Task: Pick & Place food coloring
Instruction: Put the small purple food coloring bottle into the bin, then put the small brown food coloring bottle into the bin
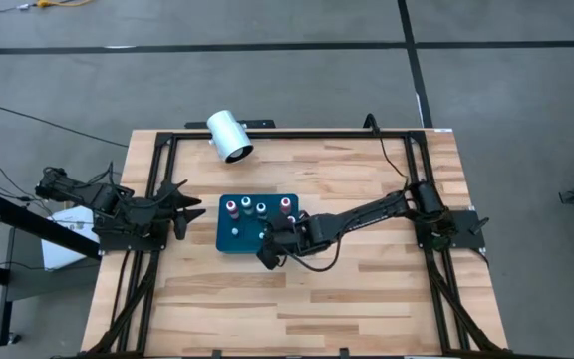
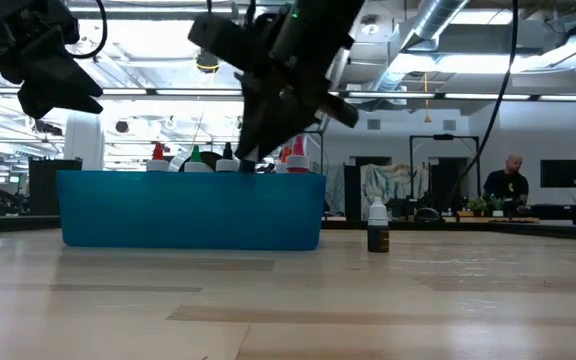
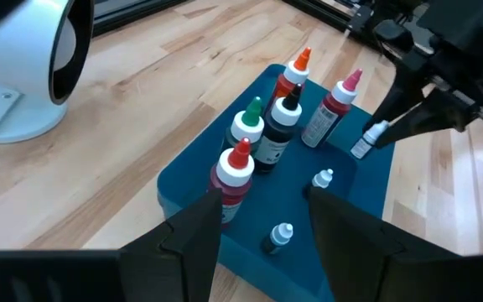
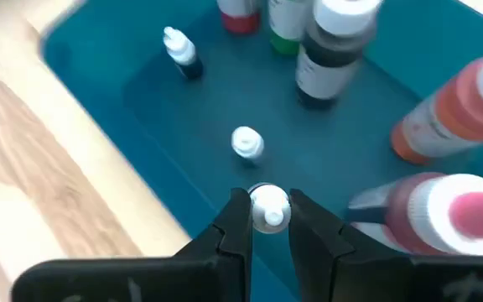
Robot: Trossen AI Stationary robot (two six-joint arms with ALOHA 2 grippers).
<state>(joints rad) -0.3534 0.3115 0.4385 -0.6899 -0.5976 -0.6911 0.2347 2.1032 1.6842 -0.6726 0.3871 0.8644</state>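
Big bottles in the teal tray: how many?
5, clustered in the teal plastic tray: orange-tipped red bottle, pink-tipped red bottle, green-tipped white bottle, white-capped black bottle in the middle, red-tipped red bottle. None seems hidden.

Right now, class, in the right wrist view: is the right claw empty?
No: the right claw is shut on a small white-capped bottle above the teal tray.

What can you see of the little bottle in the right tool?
The little bottle has a white cap and a labelled body, probably plastic. The right tool is shut on it just under the cap, one finger on each side. It hangs roughly upright above the teal tray, near the pink-topped bottle; its lower body shows below the fingers.
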